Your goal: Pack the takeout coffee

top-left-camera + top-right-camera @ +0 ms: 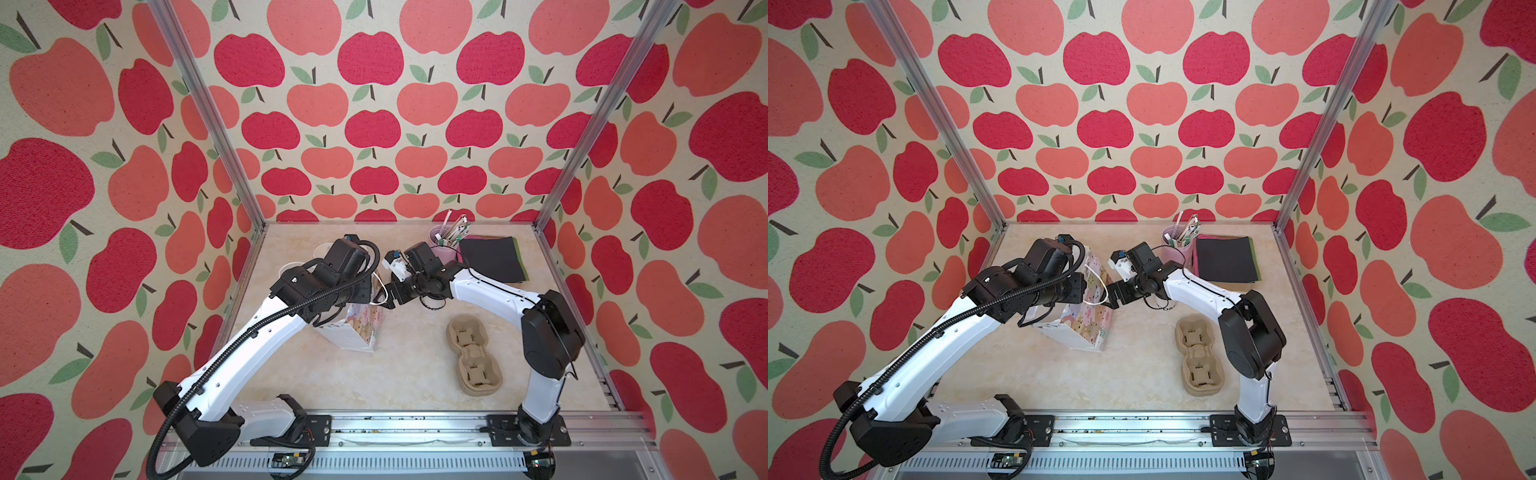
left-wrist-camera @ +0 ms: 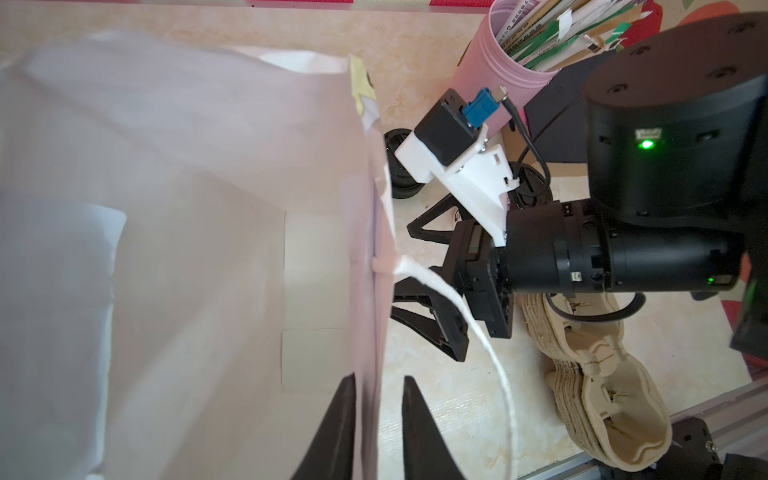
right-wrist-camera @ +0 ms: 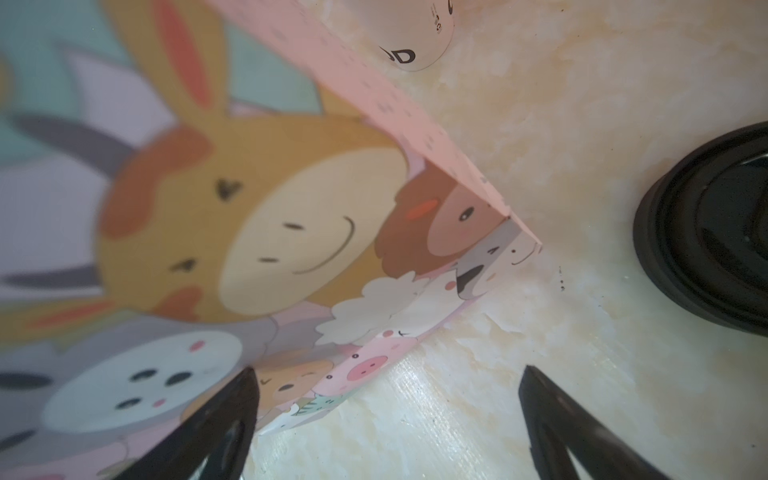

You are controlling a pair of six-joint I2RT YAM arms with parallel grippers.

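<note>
Cup [image 3: 415, 37] and lid [image 3: 706, 232]: on bench [image 3: 540, 124], unpacked, lid on. Bag [image 1: 361, 332]: left pincer [image 2: 380, 378] narrow astride wall; right pincer [image 3: 388, 370] wide, empty.

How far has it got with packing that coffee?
Early. The bag is open, left gripper astride its rim, right gripper open beside it. Still to do: the lettered cup with its black lid on sits on the table, outside the bag; carrier empty.

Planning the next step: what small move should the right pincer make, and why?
Probably swing the right pincer from the bag toward the lettered cup: its jaws are wide and empty, the left pincer straddles the open bag's rim, and the cup with its black lid on sits unpacked on the table.
</note>
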